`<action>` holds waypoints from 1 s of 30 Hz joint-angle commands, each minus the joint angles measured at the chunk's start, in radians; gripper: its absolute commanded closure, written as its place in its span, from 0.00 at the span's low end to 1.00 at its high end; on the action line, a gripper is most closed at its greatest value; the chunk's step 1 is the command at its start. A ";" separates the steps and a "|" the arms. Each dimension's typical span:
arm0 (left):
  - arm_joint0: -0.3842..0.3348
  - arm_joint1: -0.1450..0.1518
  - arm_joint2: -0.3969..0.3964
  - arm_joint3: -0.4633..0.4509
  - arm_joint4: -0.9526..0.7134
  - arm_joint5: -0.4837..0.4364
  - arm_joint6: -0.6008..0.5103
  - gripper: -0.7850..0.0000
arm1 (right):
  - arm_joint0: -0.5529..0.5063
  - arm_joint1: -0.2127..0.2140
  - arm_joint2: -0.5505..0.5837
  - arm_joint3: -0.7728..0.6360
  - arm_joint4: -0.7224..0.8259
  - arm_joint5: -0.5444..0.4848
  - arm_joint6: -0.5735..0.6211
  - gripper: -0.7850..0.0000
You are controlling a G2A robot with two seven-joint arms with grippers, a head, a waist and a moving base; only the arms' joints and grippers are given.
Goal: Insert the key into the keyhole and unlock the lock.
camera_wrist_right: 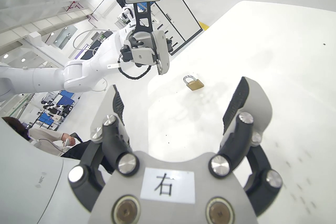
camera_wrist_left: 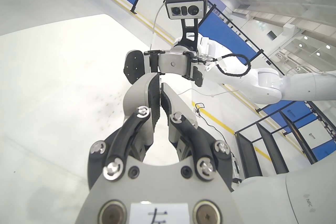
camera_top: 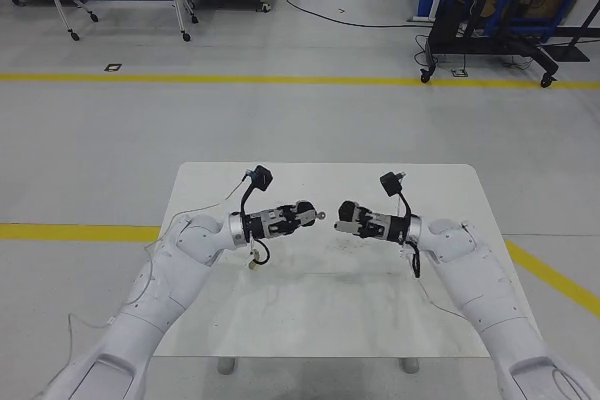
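R gripper (camera_wrist_right: pixel 179 89) is hovering near padlock (camera_wrist_right: pixel 194 83) lying on table (camera_wrist_right: pixel 262 38), jaws gaping, empty; L gripper (camera_wrist_left: pixel 159 83), raised beside padlock, is pinching shut (key held at its tips). Risk: unheld padlock sliding under insertion push.

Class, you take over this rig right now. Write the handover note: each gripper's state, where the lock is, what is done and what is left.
Left gripper: shut, above the table, facing the right gripper. The key is pinched between its pads.
Right gripper: open and empty, above the table.
Padlock: lies flat on the table below the left wrist. Nothing touches it, and its shackle looks closed.
Done: nothing on the lock itself.
Left: hold the padlock, insert the key in the keyhole, turn it to unlock.
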 commanded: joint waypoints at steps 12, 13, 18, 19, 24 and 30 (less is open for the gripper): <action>-0.021 0.000 0.031 0.014 0.008 -0.027 -0.029 1.00 | 0.037 0.023 -0.117 0.002 0.089 0.005 0.016 0.55; -0.022 0.000 0.033 0.015 0.006 -0.028 -0.030 1.00 | 0.039 0.025 -0.124 0.004 0.099 0.003 0.015 0.56; -0.027 0.000 0.040 0.022 0.004 -0.030 -0.036 1.00 | 0.050 0.038 -0.164 0.006 0.144 -0.007 0.004 0.60; -0.028 0.001 0.041 0.023 0.003 -0.031 -0.036 1.00 | 0.052 0.041 -0.173 0.008 0.155 -0.008 0.003 0.60; -0.031 0.001 0.048 0.028 -0.003 -0.031 -0.036 1.00 | 0.072 0.055 -0.214 0.027 0.189 -0.014 -0.003 0.70; -0.034 0.001 0.055 0.032 -0.012 -0.032 -0.034 1.00 | 0.094 0.068 -0.254 0.052 0.223 -0.019 -0.007 0.83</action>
